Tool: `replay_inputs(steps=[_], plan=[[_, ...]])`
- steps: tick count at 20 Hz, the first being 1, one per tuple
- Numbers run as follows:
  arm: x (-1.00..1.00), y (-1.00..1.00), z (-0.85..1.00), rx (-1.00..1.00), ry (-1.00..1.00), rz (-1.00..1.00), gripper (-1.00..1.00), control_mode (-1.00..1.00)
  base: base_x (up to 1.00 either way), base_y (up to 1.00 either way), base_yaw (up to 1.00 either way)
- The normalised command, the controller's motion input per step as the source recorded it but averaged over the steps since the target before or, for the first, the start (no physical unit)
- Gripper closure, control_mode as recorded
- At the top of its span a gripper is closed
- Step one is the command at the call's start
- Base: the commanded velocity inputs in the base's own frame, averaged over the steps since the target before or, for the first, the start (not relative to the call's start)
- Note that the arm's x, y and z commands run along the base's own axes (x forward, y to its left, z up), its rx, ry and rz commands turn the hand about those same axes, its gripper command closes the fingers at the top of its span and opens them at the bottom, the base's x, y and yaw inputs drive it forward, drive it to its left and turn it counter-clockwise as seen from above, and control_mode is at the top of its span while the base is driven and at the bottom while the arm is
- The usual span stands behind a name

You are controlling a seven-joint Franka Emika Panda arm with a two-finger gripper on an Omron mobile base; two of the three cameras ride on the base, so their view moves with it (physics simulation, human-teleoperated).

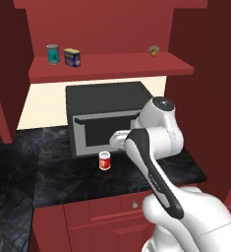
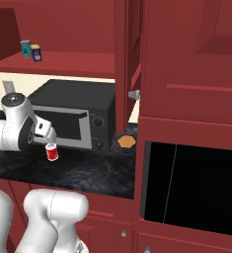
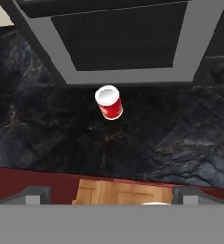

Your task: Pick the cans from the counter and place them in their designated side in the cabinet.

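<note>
red can stands upright on the counter, just in front of the microwave door. from my hand camera it sits ahead of me and a bit left of centre, below my hand, well apart from my tips. its long axis is vertical; i see the white top face and red side, so i'm looking down at it at a slant.

in the left base view the same can is on the counter just below the microwave, with my hand hanging above and to its right. in the right base view it is just under my gripper, not touching.

my gripper: the two tips sit far apart at the bottom corners, so jaws spread wide, nothing between them, touching nothing.

blue can is already on the cabinet shelf, left side, beside the teal can. a small tan thing sits on the right end.

my guess: next i need to drop down and forward, centre the jaws on the red can, grab its side. one can left to move.
</note>
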Motion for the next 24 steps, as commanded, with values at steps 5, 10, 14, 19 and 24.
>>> replay_inputs(steps=[5,10,14,19,24], plan=[[0.14,0.04,-0.14,0.00,0.00,0.00,-1.00,-1.00,0.00,0.00,0.00],[0.17,0.07,-0.15,0.00,0.00,0.00,-1.00,-1.00,0.00,0.00,0.00],[0.17,0.09,-0.16,0.00,0.00,0.00,-1.00,-1.00,0.00,0.00,0.00],[0.15,0.08,-0.17,0.00,0.02,0.00,-1.00,-1.00,0.00,0.00,0.00],[0.13,0.07,-0.17,-0.02,0.00,0.00,-1.00,-1.00,0.00,0.00,0.00]])
